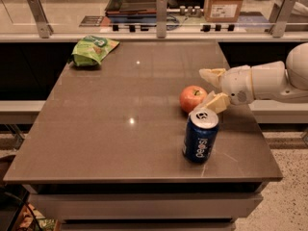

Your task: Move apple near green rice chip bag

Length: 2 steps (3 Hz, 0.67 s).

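Red-orange apple [193, 98]: you will find it resting on the tabletop, right of centre, with its stem dimple facing up.
Gripper [210, 87]: it sits at the right side of the table, just beside the apple on the apple's right, reaching in from the right edge.
Fingers [211, 74]: you have them spread wide apart, and both are cream-coloured. One sits behind and above the apple's right shoulder, and the other sits low in front, by the apple's lower right.
Grasp: nothing is clamped. The apple lies at the mouth of the gap, not fully between the two fingers.
Contact: the lower finger's tip meets the apple's outline, but you cannot tell from this view whether it touches the skin or only sits just beside it.
Arm [269, 81]: it is a white shell that runs off the right border, roughly level above the table edge.
Blue soda can [200, 135]: it stands upright just in front of the apple. The lower finger appears directly above its rim, and you cannot tell whether the two touch.
Green rice chip bag [94, 49]: it lies flat and crumpled at the far left corner of the table, well apart from the apple and the gripper.
Table [110, 129]: its top is brown-grey and glossy, with small light reflections on it.
Cardboard box [225, 1]: it sits on the counter behind the table, at the far right.
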Motion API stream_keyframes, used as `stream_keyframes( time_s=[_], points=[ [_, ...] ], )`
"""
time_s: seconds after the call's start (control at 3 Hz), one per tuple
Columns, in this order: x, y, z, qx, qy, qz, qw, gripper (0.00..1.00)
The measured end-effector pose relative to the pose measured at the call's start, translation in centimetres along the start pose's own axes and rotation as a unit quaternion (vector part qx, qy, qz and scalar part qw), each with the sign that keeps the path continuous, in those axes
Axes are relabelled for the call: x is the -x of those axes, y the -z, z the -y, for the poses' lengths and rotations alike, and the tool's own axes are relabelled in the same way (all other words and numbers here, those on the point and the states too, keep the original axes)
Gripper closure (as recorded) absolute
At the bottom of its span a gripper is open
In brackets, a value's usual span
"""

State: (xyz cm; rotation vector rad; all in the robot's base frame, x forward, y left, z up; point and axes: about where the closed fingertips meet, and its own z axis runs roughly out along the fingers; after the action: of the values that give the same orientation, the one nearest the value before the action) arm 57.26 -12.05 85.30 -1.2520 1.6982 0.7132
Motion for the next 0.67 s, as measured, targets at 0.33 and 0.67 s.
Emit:
stream_keyframes(
  time_s=[0.33,0.67],
  points=[
    [-0.84,-0.73,-0.13,-0.003,-0.001,-0.019,0.9998,0.0],
    [-0.72,-0.89,-0.2,-0.001,0.0,-0.018,0.9998,0.16]
  ],
)
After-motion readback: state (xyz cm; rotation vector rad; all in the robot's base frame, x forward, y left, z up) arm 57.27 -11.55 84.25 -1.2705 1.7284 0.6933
